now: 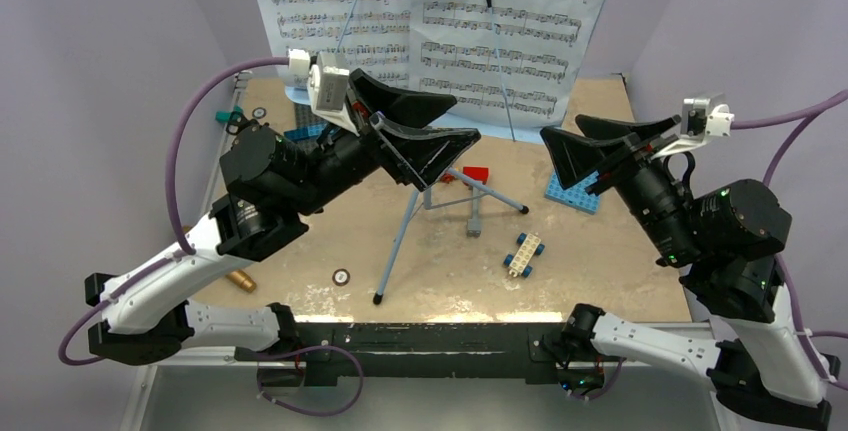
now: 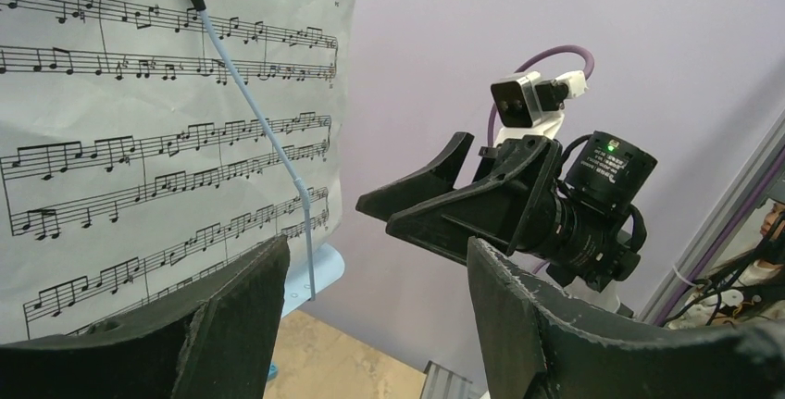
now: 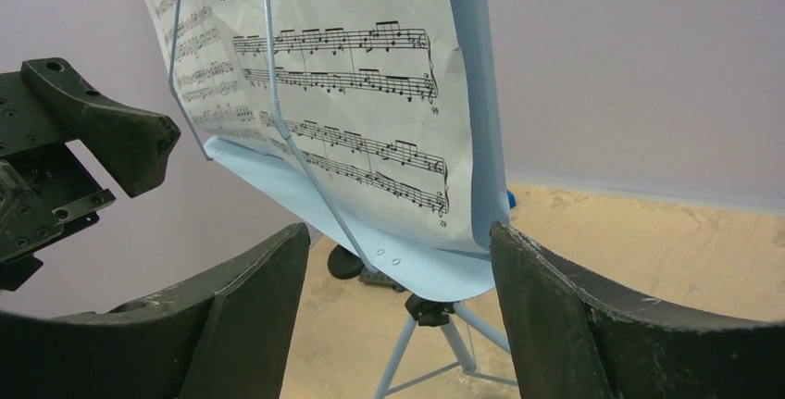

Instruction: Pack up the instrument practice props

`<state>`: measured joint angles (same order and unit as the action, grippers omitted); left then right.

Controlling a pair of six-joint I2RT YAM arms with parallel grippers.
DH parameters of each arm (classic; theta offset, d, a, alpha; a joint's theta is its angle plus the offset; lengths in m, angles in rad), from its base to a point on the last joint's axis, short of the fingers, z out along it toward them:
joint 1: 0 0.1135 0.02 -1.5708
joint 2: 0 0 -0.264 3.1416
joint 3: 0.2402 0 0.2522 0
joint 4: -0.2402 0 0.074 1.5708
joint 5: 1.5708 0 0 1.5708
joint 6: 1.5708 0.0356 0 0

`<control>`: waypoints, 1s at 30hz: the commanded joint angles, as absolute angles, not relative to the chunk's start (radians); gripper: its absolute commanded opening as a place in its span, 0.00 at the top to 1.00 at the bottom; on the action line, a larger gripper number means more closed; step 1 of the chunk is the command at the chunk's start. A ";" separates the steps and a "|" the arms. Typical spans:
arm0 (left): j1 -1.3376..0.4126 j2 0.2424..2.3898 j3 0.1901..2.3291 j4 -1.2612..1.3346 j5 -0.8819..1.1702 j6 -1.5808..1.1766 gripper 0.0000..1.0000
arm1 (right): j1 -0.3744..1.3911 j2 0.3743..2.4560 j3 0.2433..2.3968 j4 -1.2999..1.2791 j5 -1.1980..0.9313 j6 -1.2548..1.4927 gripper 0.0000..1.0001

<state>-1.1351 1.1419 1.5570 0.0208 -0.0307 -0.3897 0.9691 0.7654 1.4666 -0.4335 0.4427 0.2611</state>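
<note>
- Biggest first: the table (image 1: 620, 251), a pale tan, scuffed board walled in by plain lilac panels, with both arms bolted at its near edge.
- Centre stage, the light-blue tripod music stand (image 1: 400, 241) is upright mid-table on thin metal legs splayed wide, which looks like what steadies that tall load.
- On its desk the white sheet-music pages (image 1: 490, 21) lie open, matte and slightly creased. They lean back against the stand's desk and are pinned by slim blue retaining wires (image 2: 259, 112) with black tips, so nothing is packed yet.
- The left gripper (image 1: 466, 117) is raised level with the desk's lower edge, its wedge-shaped black fingers spread wide with nothing between them. To my eye it is lining up on the pages or the desk.
- The right gripper (image 1: 560, 127) mirrors it from the other side, gaping and empty. In its wrist view the desk's right corner sits framed between the rough, grainy fingers but beyond them, not touched.
- A blue studded baseplate (image 1: 572, 194) lies flat by the stand's right side; it is not part of the job.
- A small white brick car (image 1: 523, 252) with blue wheels is parked near the front legs.
- The gold-brown toy microphone (image 1: 240, 279) peeks out from under the left arm, mostly hidden.
</note>
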 commanded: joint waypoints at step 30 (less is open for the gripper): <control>-1.143 1.233 1.681 0.066 -0.005 -0.384 0.27 | 0.957 0.813 1.469 -0.354 0.398 0.205 0.52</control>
<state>-1.1351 1.2247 1.6352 0.0216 -0.0185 -0.3901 0.9653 0.8211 1.4769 -0.4232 0.4198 0.2192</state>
